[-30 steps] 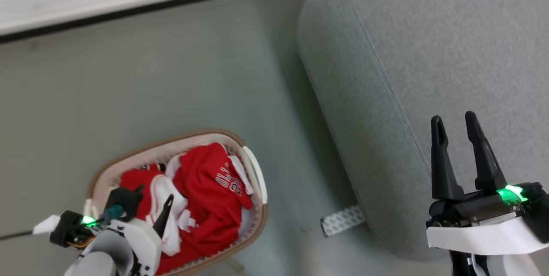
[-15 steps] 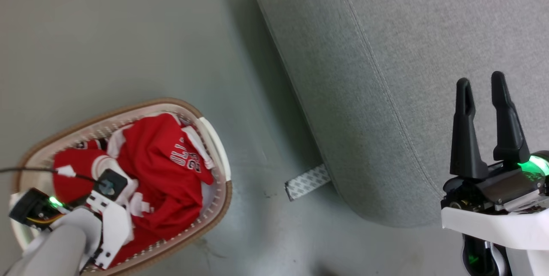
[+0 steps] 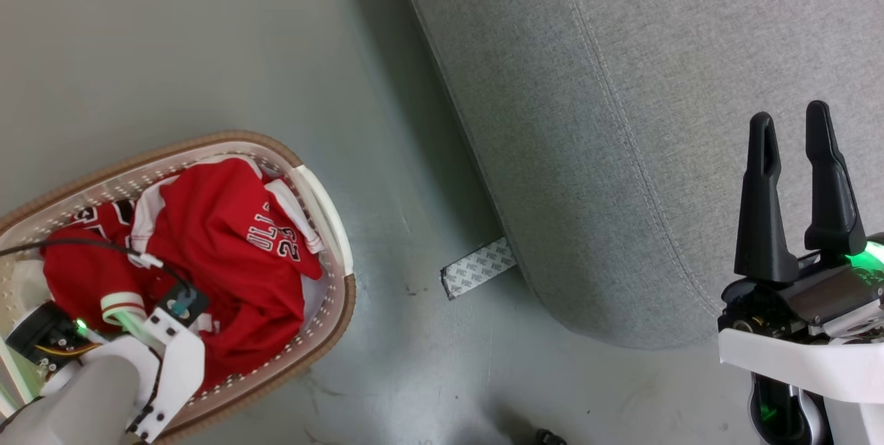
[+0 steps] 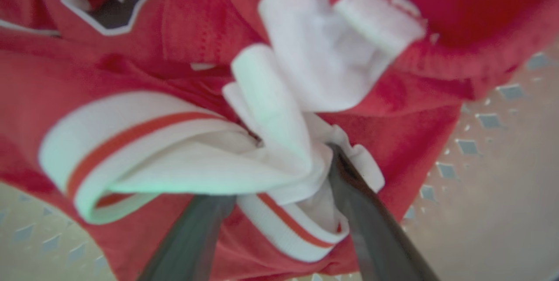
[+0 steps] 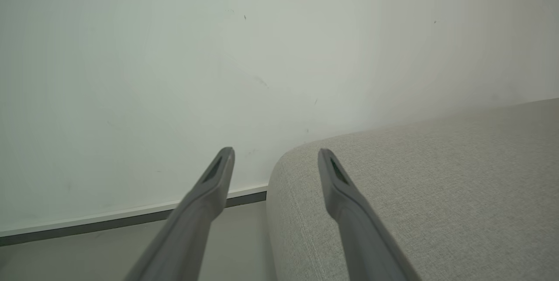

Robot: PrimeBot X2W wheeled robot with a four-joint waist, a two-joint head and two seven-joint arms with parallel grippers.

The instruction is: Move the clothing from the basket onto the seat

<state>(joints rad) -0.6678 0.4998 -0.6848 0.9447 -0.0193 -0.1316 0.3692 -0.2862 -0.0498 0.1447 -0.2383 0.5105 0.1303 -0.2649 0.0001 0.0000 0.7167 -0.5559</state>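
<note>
One heap of red-and-white clothing (image 3: 207,251) fills the basket (image 3: 320,204), which stands on the floor (image 3: 207,51) apart from the seat (image 3: 656,86) and its rounded corner. The left arm (image 3: 103,390) reaches down into the basket's near end. The right gripper (image 3: 789,113) hangs over the seat's near edge, fingers apart and empty. A patterned strip (image 3: 478,267) lies on the floor at the seat's base.

From the left wrist, the left gripper (image 4: 275,176) stands spread wide, thrust into the clothing. White cloth with a red-striped cuff drapes over the left finger's tip, and the basket's perforated wall is alongside.

From the right wrist, the fingers stand apart with nothing between them. The seat's corner lies under one, and a pale wall (image 5: 218,54) rises beyond.
</note>
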